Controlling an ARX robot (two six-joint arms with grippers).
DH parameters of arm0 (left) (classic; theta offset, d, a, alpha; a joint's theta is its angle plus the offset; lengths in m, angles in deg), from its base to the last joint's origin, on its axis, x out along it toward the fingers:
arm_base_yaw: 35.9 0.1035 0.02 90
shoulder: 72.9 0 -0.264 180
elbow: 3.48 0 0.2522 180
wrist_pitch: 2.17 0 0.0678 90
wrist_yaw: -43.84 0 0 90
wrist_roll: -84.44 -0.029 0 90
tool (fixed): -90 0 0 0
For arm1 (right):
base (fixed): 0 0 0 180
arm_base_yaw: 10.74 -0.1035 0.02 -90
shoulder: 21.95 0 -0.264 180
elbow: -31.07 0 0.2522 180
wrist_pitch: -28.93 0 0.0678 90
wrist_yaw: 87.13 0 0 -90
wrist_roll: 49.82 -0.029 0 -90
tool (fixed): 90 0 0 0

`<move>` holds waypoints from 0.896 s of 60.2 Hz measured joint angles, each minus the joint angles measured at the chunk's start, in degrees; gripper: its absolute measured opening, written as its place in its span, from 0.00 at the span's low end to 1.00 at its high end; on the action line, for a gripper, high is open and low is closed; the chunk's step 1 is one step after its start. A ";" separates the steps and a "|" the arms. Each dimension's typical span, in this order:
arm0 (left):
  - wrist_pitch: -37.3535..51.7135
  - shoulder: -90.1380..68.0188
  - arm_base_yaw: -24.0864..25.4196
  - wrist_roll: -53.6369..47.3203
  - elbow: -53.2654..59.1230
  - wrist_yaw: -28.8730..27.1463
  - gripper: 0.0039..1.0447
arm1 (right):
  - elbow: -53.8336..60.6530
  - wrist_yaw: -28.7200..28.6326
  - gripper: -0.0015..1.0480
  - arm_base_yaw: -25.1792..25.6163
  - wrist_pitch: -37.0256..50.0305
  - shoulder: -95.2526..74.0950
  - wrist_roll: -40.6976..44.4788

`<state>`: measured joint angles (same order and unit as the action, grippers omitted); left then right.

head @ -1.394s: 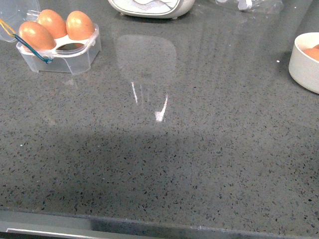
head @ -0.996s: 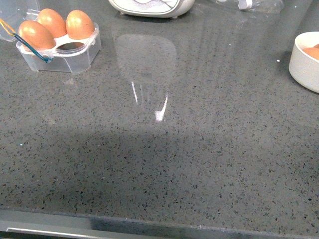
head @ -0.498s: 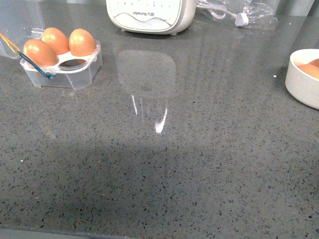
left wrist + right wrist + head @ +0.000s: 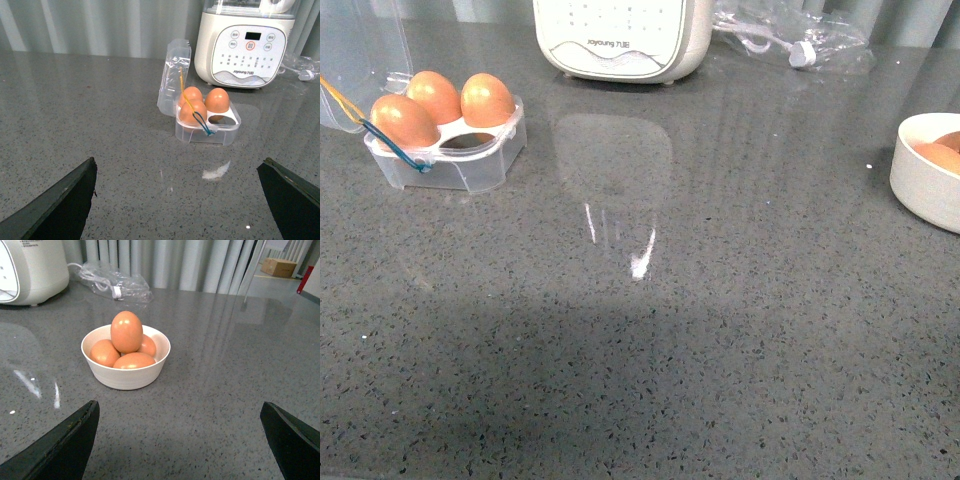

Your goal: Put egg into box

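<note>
The clear four-cell box point(image 4: 450, 155) stands at the far left of the counter, lid open, with three brown eggs in it and one cell empty. It also shows in the left wrist view point(image 4: 207, 127). My left gripper point(image 4: 177, 200) is open and empty, well short of the box. A white bowl point(image 4: 126, 375) holds several brown eggs, with one egg point(image 4: 126, 331) on top. Only part of the bowl shows at the right in the front view. My right gripper point(image 4: 180, 440) is open and empty, short of the bowl. Neither arm shows in the front view.
A white blender base point(image 4: 620, 40) stands at the back centre, seen also in the left wrist view point(image 4: 247, 50). A clear plastic bag with a cord point(image 4: 795, 40) lies at the back right. The counter is grey speckled stone point(image 4: 650, 330).
The front view has tilted upward: the box, blender and bowl sit lower in the picture, and more of the back of the counter shows. Nothing on the counter has moved.
</note>
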<state>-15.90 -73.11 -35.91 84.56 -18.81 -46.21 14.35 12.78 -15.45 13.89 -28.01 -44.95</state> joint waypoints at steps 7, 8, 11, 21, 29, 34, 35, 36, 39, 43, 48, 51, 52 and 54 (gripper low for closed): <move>0.00 -0.02 0.00 0.00 0.00 0.02 0.94 | -2.80 0.52 0.93 -3.61 7.50 -7.30 1.88; 0.00 -0.02 0.00 0.00 0.00 0.02 0.94 | -3.37 0.52 0.93 -4.07 9.11 -8.81 2.36; 0.00 0.00 0.00 0.00 0.00 0.00 0.94 | -5.29 -0.37 0.93 -4.55 14.27 -13.75 2.95; 0.00 0.00 0.00 0.00 0.00 0.02 0.94 | -10.71 -5.68 0.93 -2.82 26.01 -29.70 3.30; 0.00 0.00 0.00 0.00 0.00 0.02 0.94 | -17.84 -9.73 0.93 0.20 29.92 -44.72 1.81; 0.00 0.00 0.00 0.00 0.00 0.02 0.94 | -22.88 -11.91 0.93 1.38 28.44 -52.17 0.70; 0.00 0.00 0.00 0.00 0.00 0.00 0.94 | -24.61 -11.80 0.93 1.55 28.00 -54.53 0.70; 0.00 0.00 0.00 0.00 0.00 0.02 0.94 | -25.70 -11.67 0.93 1.64 27.63 -55.87 0.55; 0.00 0.00 0.00 0.00 0.00 0.02 0.94 | -28.48 -12.28 0.93 1.64 26.18 -58.99 0.31; 0.00 0.00 0.00 0.00 0.00 0.02 0.94 | -32.13 -12.92 0.93 1.46 23.96 -63.01 0.04; 0.00 0.00 0.00 0.00 0.00 0.02 0.94 | -34.77 -13.44 0.93 0.76 20.55 -65.59 0.00; 0.00 0.00 0.00 0.00 0.00 0.02 0.94 | -36.20 -13.97 0.93 0.13 18.32 -67.38 -0.09; 0.00 0.00 0.00 0.00 0.00 0.02 0.94 | -36.37 -14.08 0.93 0.07 18.12 -67.65 -0.07; 0.00 0.00 0.00 0.00 0.00 0.02 0.94 | -36.68 -14.05 0.93 -0.11 17.86 -68.30 -0.07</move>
<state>-15.90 -73.11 -35.91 84.56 -18.81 -46.19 -22.33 -1.27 -15.56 31.74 -96.32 -45.02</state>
